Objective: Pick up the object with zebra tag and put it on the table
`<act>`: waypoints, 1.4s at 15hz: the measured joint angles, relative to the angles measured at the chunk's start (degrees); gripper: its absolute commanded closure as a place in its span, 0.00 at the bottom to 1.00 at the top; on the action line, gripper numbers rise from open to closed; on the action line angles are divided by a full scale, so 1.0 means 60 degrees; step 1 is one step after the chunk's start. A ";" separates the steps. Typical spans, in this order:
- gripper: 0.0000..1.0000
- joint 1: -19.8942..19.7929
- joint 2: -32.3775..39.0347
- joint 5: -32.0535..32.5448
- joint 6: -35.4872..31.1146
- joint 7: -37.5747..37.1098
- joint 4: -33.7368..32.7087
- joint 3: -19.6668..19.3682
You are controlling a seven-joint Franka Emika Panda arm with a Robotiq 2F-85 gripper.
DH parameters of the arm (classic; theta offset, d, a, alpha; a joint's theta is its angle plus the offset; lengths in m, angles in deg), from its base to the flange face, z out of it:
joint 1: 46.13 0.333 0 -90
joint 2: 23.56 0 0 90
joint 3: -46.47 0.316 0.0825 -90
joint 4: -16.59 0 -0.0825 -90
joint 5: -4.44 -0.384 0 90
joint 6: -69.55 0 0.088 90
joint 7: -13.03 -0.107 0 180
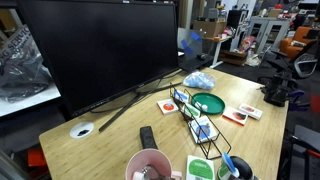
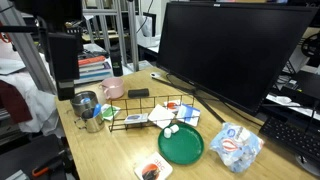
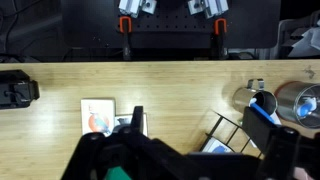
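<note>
The object with zebra tag (image 1: 203, 128) is a small white and grey-blue box. It lies inside a black wire rack (image 1: 186, 104) on the wooden table (image 1: 110, 145). In an exterior view the object (image 2: 165, 117) sits in the rack (image 2: 135, 118) next to the green plate. In the wrist view my gripper (image 3: 200, 128) is open and empty, high above the table (image 3: 170, 85), its dark fingers spread wide. Part of the object (image 3: 213, 149) and the rack (image 3: 226, 124) show between the fingers. I can make out the gripper in only one of the exterior views.
A green plate (image 1: 207, 102) (image 2: 181, 146) lies beside the rack. Red-and-white cards (image 1: 243, 114) (image 2: 150, 170) (image 3: 97, 117) lie flat. A large monitor (image 1: 100, 50) stands behind. Cups (image 2: 88, 105) (image 3: 298, 100), a remote (image 1: 147, 135) and a plastic bag (image 2: 238, 145) are nearby.
</note>
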 measured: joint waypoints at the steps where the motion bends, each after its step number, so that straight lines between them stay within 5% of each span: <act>1: 0.00 0.0000 0.0000 0.0000 0.0000 0.0000 0.0000 0.0000; 13: 0.00 0.0083 0.0029 -0.0045 -0.0006 0.0219 0.0000 0.0003; 21: 0.00 0.1640 0.1278 -0.0713 -0.1307 0.2690 -0.0109 0.0020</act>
